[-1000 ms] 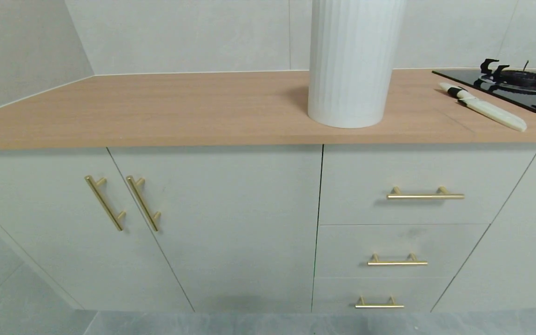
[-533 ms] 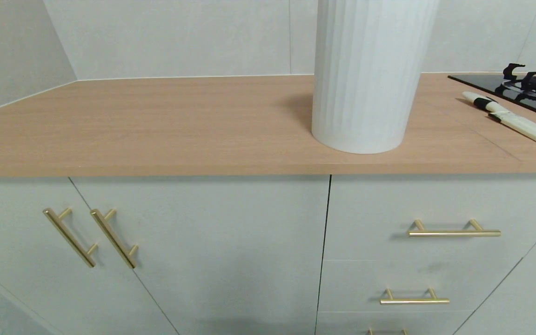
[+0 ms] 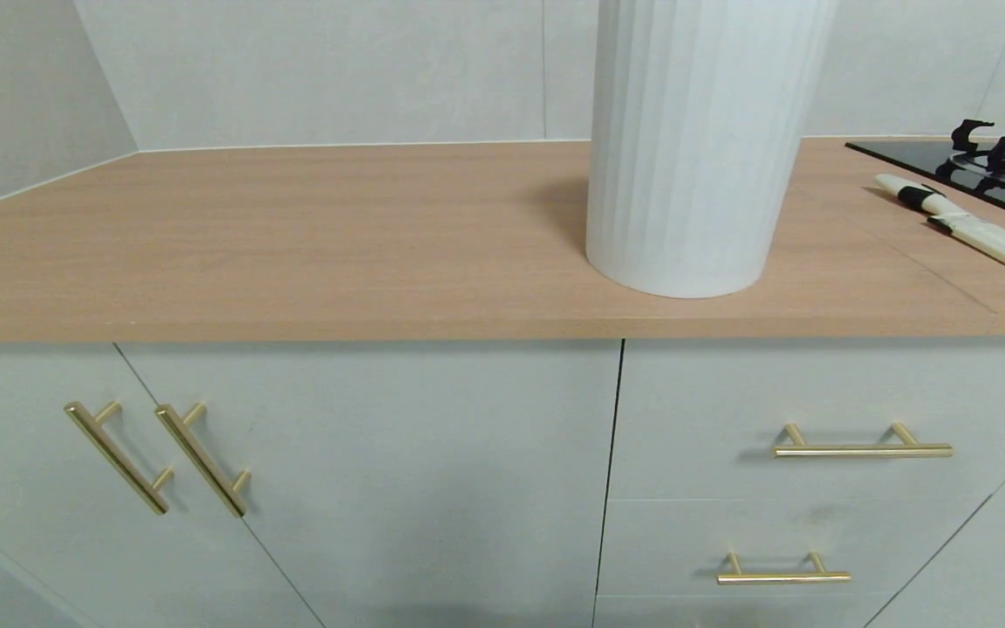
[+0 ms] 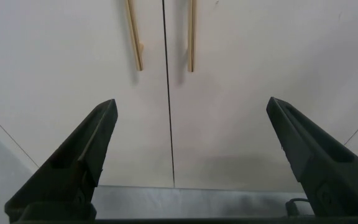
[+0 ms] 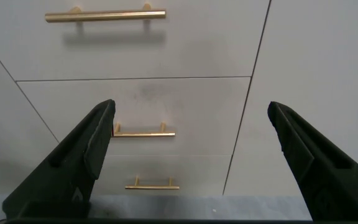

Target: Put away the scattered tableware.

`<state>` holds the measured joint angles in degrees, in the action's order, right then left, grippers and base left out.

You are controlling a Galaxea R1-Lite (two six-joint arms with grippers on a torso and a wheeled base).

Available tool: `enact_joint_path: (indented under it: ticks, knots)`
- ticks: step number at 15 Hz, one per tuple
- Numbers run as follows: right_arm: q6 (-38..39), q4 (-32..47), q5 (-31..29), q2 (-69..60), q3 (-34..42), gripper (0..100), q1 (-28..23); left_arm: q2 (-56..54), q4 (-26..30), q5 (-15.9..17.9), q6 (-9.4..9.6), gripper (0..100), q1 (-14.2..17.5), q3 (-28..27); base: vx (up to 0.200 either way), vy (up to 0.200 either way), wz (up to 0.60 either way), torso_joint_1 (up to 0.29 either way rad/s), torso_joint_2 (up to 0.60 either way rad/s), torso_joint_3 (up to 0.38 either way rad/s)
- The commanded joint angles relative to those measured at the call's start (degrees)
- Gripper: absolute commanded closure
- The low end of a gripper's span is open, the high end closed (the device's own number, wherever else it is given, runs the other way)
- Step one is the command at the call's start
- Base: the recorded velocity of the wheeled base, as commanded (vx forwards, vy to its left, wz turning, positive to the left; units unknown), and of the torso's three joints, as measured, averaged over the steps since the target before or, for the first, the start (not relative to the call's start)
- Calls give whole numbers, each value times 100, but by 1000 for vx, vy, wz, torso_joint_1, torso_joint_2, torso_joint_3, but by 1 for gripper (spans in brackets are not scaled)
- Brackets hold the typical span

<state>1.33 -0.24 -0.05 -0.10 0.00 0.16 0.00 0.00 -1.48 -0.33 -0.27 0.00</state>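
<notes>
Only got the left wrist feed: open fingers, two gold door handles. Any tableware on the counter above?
Observer: Yes. In the head view a cream knife lies flat on the wooden countertop, at its right end beside the gas hob.
Operator: Anything else up there?
Observer: A tall white ribbed container stands near the front edge, left of the knife and apart from it.
Operator: Right gripper state?
Observer: The right gripper is open and empty, facing the drawer fronts low on the cabinet.
</notes>
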Motion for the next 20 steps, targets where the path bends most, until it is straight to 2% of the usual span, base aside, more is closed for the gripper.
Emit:
enact_joint_path:
  ticks: [1,6,20]
  knots:
    - [-1,-11,-4,10,0,0,2,0,0,-2,-2,0,0,0,0,-200,0,2,2,2]
    - [8,-11,-4,10,0,0,2,0,0,-2,-2,0,0,0,0,-200,0,-3,1,1]
    - [8,-11,-4,10,0,0,2,0,0,-2,-2,0,0,0,0,0,0,0,0,0]
